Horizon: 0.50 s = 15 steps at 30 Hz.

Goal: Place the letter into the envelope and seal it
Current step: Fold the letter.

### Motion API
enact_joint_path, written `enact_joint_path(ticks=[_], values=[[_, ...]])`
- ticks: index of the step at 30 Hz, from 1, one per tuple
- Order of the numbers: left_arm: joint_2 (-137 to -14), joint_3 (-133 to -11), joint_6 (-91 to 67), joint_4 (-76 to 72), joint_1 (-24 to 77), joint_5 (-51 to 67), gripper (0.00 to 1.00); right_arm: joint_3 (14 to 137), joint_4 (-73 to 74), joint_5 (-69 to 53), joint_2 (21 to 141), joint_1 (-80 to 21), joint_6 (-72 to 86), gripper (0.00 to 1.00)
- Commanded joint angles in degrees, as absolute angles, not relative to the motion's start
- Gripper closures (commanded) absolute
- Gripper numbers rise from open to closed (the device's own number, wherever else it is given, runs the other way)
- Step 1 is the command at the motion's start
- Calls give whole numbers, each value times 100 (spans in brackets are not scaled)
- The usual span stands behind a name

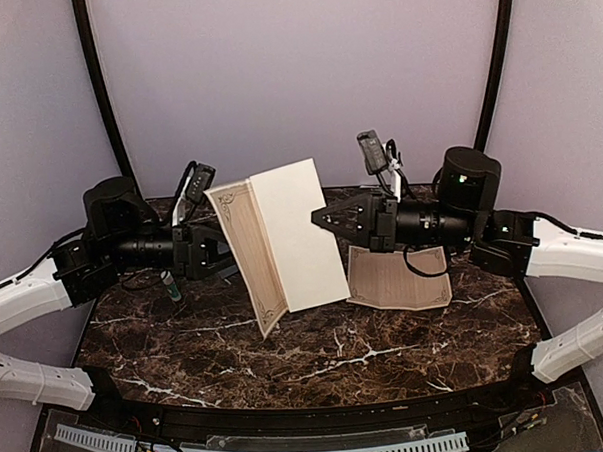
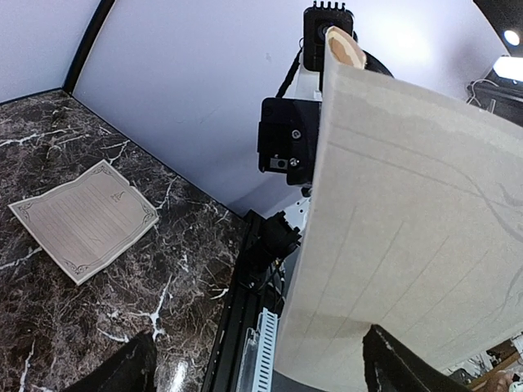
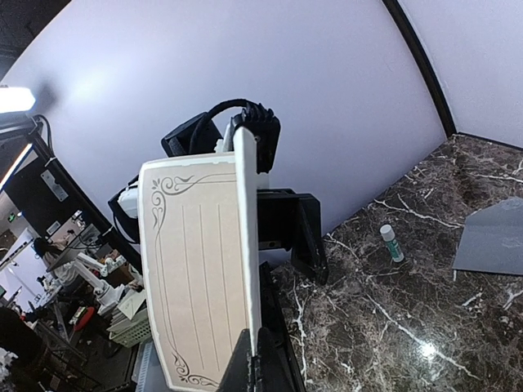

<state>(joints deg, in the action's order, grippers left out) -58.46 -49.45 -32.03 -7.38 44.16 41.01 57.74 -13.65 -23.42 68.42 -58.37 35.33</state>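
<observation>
Letter point(image 1: 282, 237): cream, bordered, half-folded, held upright in the air above the table point(image 1: 317, 355) between the arms. Right gripper point(image 1: 326, 221) is clenched on the plain panel's outer edge. Left gripper point(image 1: 224, 257) is spread wide beside the bordered panel, grasping nothing. Envelope point(image 3: 493, 238) lies flat on the table near a glue stick point(image 3: 391, 242). A second bordered sheet point(image 1: 399, 280) lies below the right arm. Handling note: the left jaws should probably close squarely on the free panel before the right lets go, or the fold may spring open.

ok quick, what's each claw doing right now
left claw: open, fingers wide apart, gripping nothing
right claw: shut on the letter, pinching its outer edge
</observation>
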Motion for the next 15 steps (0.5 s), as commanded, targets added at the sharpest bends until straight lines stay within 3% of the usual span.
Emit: enact_joint_path(ticks=[1, 15], values=[[-5830, -5063, -3183, -1121, 4440, 4265, 16, 5893, -1699, -2479, 6870, -5836, 3651, 100], [-6132, -5166, -3280, -1563, 4541, 4259, 28, 6012, -1648, -2678, 7033, -5955, 3599, 100]])
